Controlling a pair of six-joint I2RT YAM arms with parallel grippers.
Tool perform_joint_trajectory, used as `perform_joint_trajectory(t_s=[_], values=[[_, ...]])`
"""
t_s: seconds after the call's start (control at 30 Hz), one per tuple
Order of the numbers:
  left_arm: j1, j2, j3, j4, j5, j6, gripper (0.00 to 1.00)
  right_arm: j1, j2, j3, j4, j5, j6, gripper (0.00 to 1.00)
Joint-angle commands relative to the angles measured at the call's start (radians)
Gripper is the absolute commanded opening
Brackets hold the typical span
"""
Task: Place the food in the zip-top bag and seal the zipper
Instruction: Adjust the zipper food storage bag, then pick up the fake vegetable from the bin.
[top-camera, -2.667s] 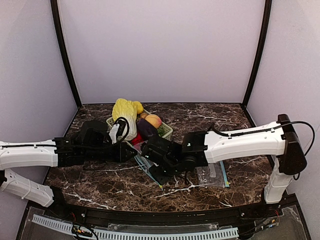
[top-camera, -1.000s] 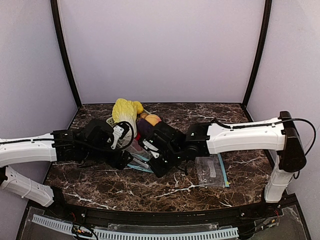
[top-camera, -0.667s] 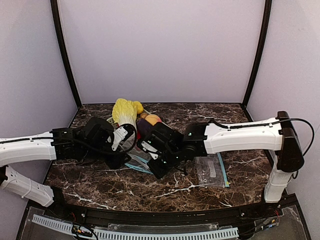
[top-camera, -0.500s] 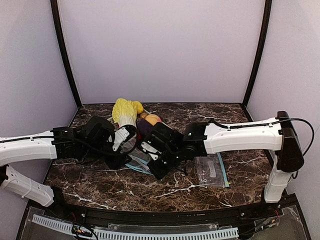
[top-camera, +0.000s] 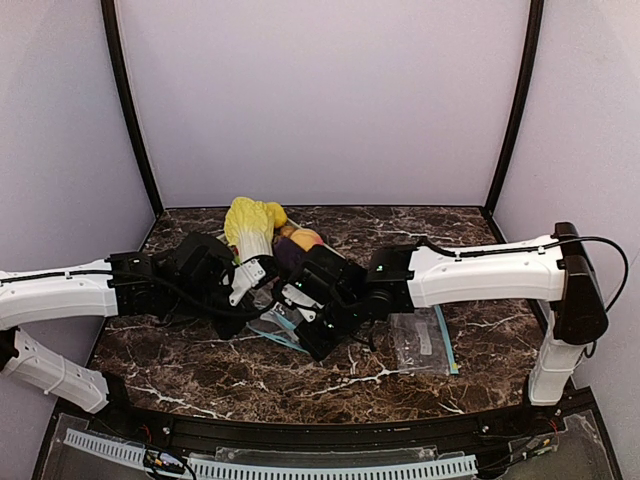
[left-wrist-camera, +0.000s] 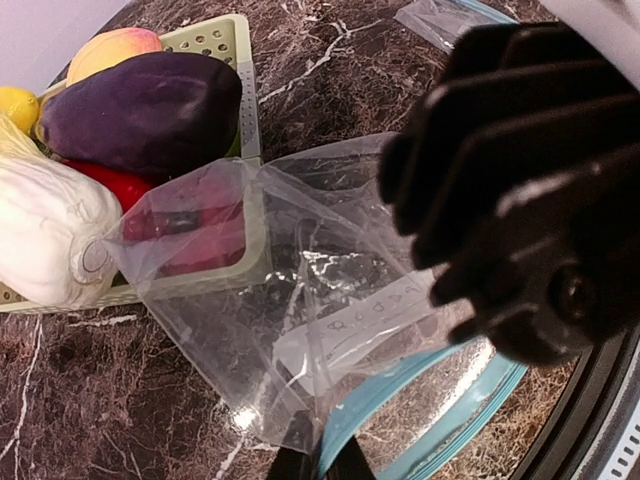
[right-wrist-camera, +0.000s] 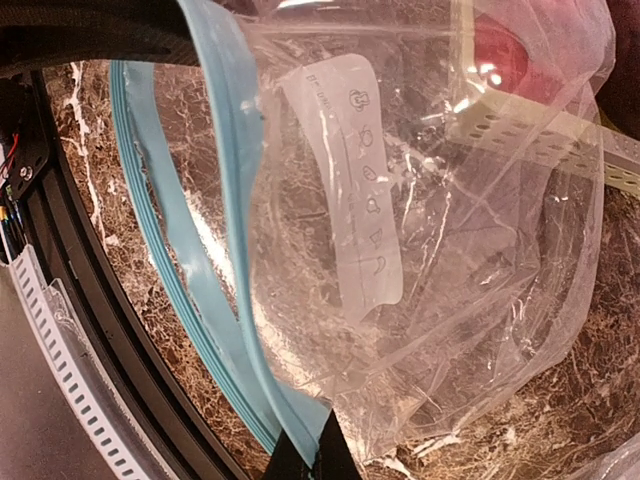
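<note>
Clear plastic zip-top bag (left-wrist-camera: 330, 260) is held above the dark marble bench (left-wrist-camera: 350, 60), its white label (right-wrist-camera: 360, 180) symbols unreadable, its blue zipper edge clamped by the left pincer (left-wrist-camera: 320, 465) and right pincer (right-wrist-camera: 310, 460). Purple eggplant (left-wrist-camera: 140, 105) and orange-yellow peach (left-wrist-camera: 112, 50) sit in the green basket (left-wrist-camera: 235, 40).

Light: bright, even and soft from overhead; the pale lilac walls (top-camera: 320, 100) show no hot spots.
Shadows: faint, diffuse patches under both arms on the dark brown marble tabletop (top-camera: 420, 385).
Glare: white glints on the creases of the clear plastic zip-top bag (left-wrist-camera: 300, 290) (right-wrist-camera: 430, 300) in both wrist views.
Focus: the dark purple toy eggplant (left-wrist-camera: 140, 110) is crisp; the black arm housing (left-wrist-camera: 520, 150) close to the lens is soft.
Distortion: the black table rim (right-wrist-camera: 60, 300) bows strongly at the right wrist view's edge.
</note>
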Motion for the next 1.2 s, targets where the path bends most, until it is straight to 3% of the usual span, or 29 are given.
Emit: perform_joint_trajectory(t_s=[0.0,0.13,0.37,0.6,0.83,1.17], values=[[-0.004,-0.011,0.015,-0.035,0.042,0.02,0.02,-0.002,-0.002,0.023,-0.005,0.021,0.018,0.0],[-0.004,-0.014,0.022,-0.058,0.043,0.001,0.01,-0.01,-0.024,0.023,-0.005,0.055,0.041,0.02],[-0.001,-0.023,0.079,-0.199,-0.02,-0.219,0.01,-0.043,-0.119,0.011,-0.005,0.081,0.046,0.55],[0.024,-0.083,0.072,-0.305,0.094,-0.372,0.01,-0.122,-0.16,0.035,-0.003,0.069,-0.005,0.78],[0.072,-0.148,0.032,-0.342,0.253,-0.457,0.01,-0.223,-0.042,0.138,0.011,0.036,-0.079,0.92],[0.086,-0.174,-0.076,-0.26,0.319,-0.502,0.01,-0.308,0.225,0.447,-0.009,-0.006,-0.177,0.89]])
